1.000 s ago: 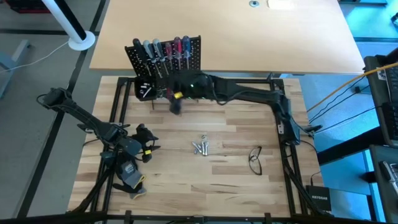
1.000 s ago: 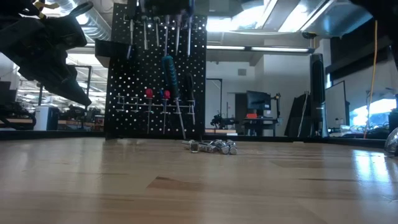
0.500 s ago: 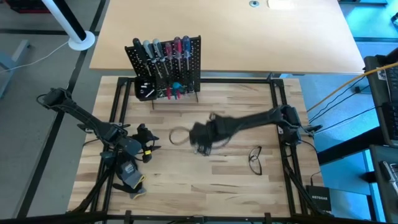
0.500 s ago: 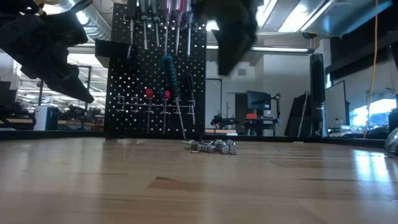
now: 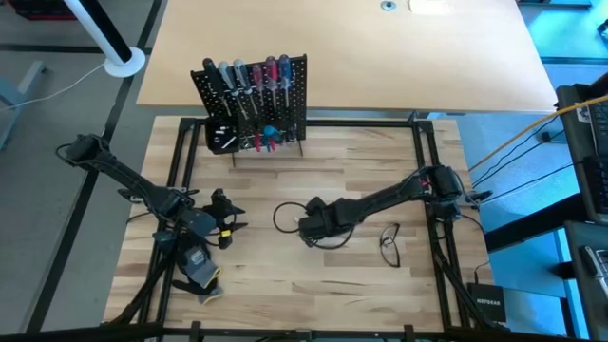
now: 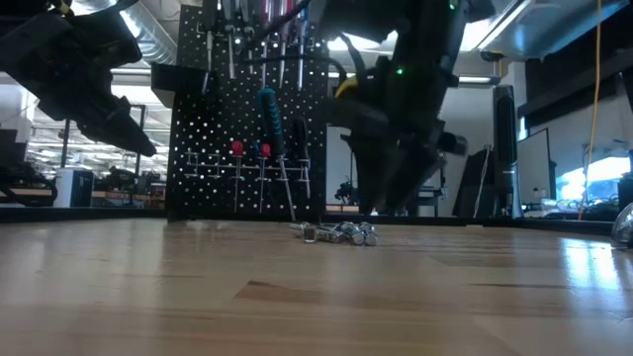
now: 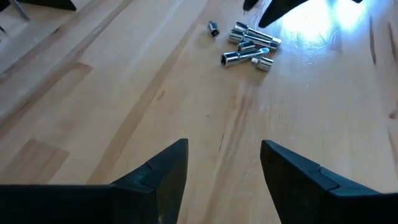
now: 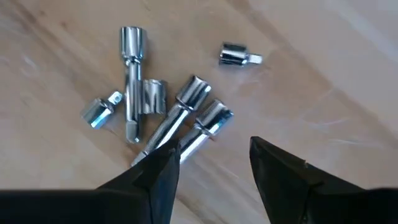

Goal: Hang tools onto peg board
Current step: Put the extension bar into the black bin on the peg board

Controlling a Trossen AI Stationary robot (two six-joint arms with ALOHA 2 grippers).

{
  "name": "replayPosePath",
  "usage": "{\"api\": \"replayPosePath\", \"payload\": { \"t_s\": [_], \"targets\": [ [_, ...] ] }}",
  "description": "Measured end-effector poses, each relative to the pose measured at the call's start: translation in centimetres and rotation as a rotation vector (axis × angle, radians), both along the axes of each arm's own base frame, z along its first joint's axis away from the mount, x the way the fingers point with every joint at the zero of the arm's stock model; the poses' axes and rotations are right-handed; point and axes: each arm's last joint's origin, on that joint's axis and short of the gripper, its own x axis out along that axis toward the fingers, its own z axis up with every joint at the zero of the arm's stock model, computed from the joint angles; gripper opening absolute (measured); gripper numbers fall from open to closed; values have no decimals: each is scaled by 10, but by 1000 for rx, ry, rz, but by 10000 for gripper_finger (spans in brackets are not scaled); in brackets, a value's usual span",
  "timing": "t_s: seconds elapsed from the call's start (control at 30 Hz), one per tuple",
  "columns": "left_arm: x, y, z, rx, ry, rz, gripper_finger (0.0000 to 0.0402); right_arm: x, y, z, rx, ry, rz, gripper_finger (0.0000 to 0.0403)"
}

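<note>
Right claw over the loose silver bits

High view: the right gripper [image 5: 313, 224] covers the silver bits, well short of the peg board [image 5: 253, 104]. Right wrist view: its fingers [image 8: 155, 177] spread apart, empty, bits [image 8: 163, 112] just ahead. Left gripper [image 7: 224, 165] open, idle.

peg board [image 5: 253, 103]: upright, black, screwdrivers [image 5: 249, 76] hung | silver bits [image 8: 158, 102]: loose cluster on table, mid-table

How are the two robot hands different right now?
The right gripper hangs over the pile of silver bits at mid-table; the left gripper sits far from that pile, near the table's left side. The right arm stretches across the table; the left arm stays folded. Both grippers are open and empty.
</note>
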Motion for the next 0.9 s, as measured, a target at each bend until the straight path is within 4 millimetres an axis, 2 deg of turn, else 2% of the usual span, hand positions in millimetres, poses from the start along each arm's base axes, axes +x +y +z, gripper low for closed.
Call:
{"api": "replayPosePath", "payload": {
  "t_s": [0.23,0.67,0.77,0.9],
  "targets": [
    [0,0,0,8,1,5,192,2,1,-8,48,-65,-29,193],
    [0,1,0,21,0,10,192,-15,-3,-33,42,-39,-70,192],
    [0,1,0,23,-1,12,192,-17,-3,-35,29,-21,-31,175],
    [0,1,0,25,-2,15,192,-18,-3,-35,3,15,49,115]
  ]
}}
